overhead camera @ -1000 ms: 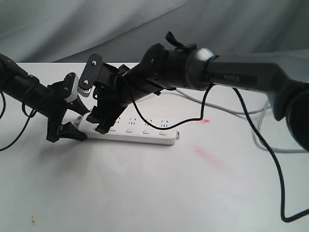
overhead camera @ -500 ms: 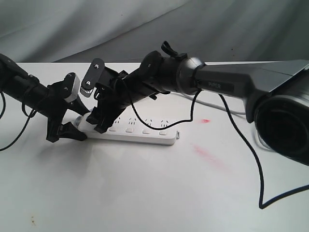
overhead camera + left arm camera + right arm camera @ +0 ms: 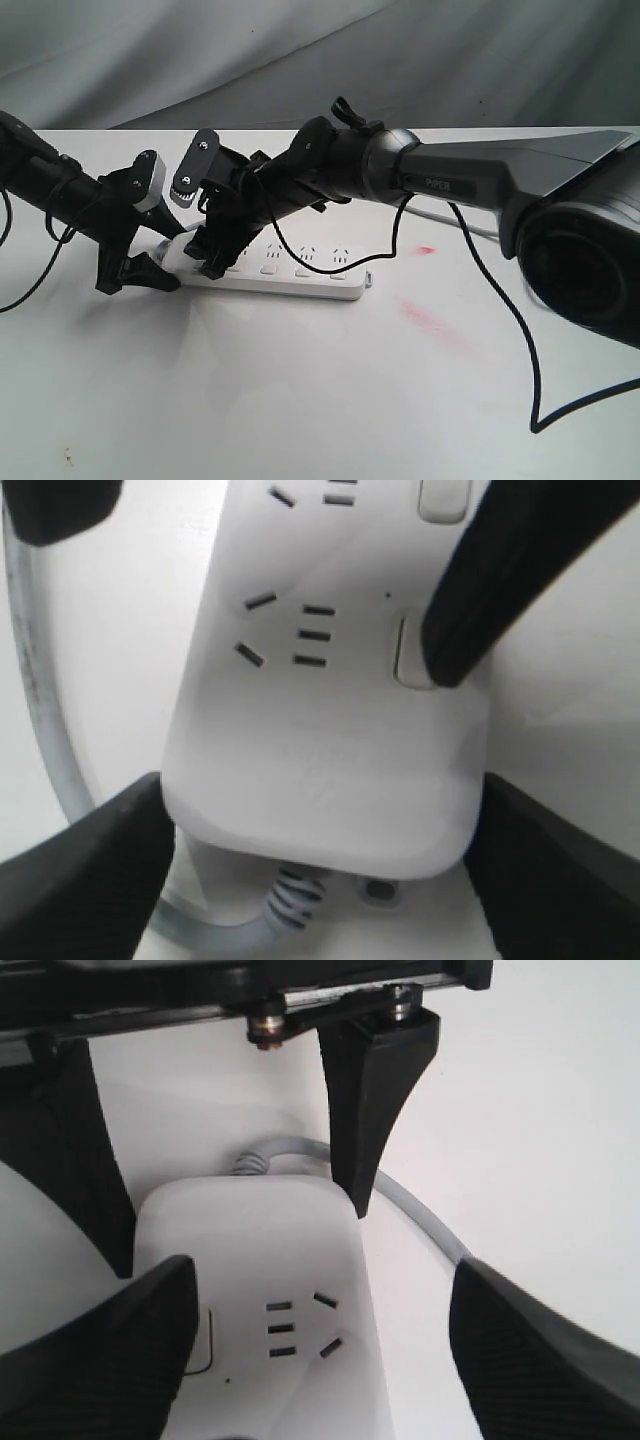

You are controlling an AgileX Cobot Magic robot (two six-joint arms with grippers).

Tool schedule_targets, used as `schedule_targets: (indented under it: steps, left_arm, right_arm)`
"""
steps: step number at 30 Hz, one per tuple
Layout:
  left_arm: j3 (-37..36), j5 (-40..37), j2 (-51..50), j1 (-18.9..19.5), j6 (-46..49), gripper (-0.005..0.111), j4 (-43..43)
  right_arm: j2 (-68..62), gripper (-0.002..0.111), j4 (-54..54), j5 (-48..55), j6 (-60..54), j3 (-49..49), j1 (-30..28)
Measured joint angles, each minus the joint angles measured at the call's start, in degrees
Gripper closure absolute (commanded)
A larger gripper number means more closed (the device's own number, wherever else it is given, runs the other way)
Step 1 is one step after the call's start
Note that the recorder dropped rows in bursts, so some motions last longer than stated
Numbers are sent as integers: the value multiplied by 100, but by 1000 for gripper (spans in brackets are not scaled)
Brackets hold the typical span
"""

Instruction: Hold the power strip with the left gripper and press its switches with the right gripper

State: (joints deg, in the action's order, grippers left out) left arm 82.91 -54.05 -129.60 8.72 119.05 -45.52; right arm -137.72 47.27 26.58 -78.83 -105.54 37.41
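Observation:
The white power strip (image 3: 300, 275) lies flat on the table. My left gripper (image 3: 140, 272) is shut on its cord end; in the left wrist view the strip (image 3: 330, 770) sits between my two black fingers (image 3: 90, 875). The bulky right gripper (image 3: 212, 258) hangs open over the strip's left end. One of its fingers (image 3: 490, 580) rests its tip on the end switch (image 3: 408, 665). In the right wrist view that finger (image 3: 95, 1355) hides most of this switch (image 3: 207, 1340). The other switches (image 3: 303, 270) run along the near edge, uncovered.
The grey cord (image 3: 30, 680) leaves the held end and curves round behind the strip (image 3: 425, 1225), trailing away at the back right (image 3: 470, 225). Black cables (image 3: 500, 300) hang from the right arm. Pink smears (image 3: 430, 320) mark the table right of the strip.
The right arm's forearm has swung nearer the camera and its wrist has dropped slightly. Its fingers stay over the strip's left end. The left arm and the strip have not moved.

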Motion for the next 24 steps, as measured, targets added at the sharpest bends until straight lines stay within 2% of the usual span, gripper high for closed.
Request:
schedule_targets:
  steps: [24]
  left_arm:
    - [0, 0, 0, 0, 0, 41, 0]
  right_arm:
    - [-140, 43, 63, -50, -10, -12, 0]
